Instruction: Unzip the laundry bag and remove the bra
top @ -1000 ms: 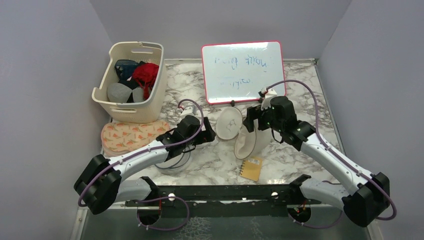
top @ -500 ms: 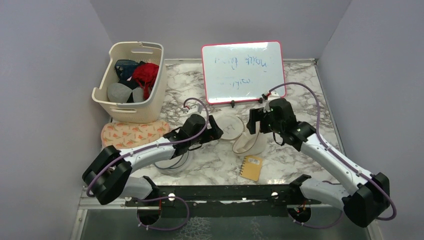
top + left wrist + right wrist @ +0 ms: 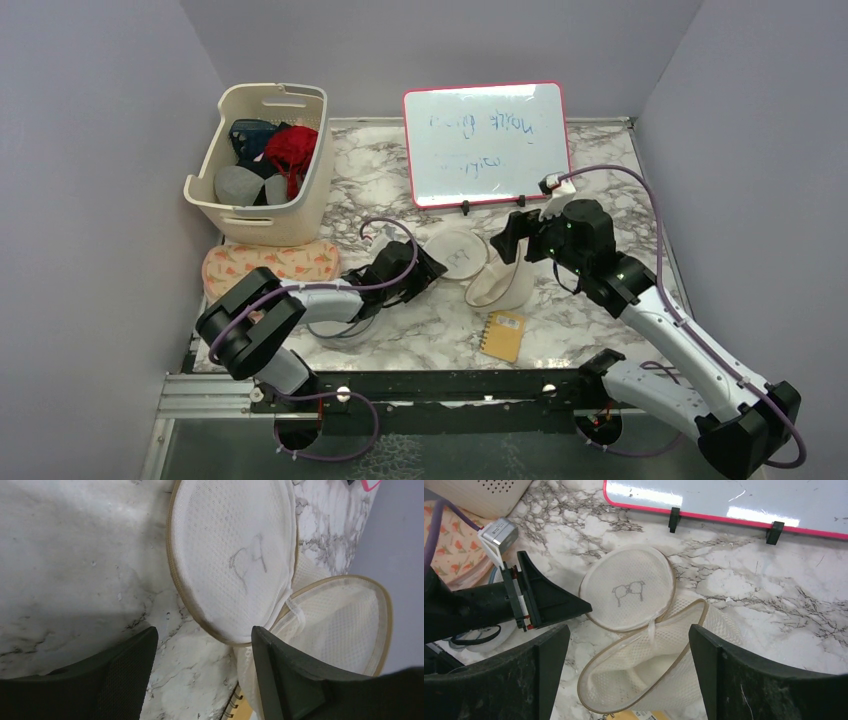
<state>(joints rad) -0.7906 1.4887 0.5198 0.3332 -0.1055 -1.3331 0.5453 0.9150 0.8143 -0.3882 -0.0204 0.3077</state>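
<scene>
While 2 arms lean toward laundry bag [image 3: 497,284], jaws apart

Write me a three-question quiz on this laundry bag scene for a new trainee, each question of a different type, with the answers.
1. True or false: the left gripper and the right gripper are both shut on the laundry bag.
2. Multiple choice: the bag's round lid with the bra icon is A) zipped on, B) flipped open beside the bag's open mouth, C) clamped in the left gripper.
3. Fill in: the whiteboard behind the bag has a ____ frame.

Key:
1. False; both grippers are open and hold nothing.
2. B.
3. Pink.
</scene>
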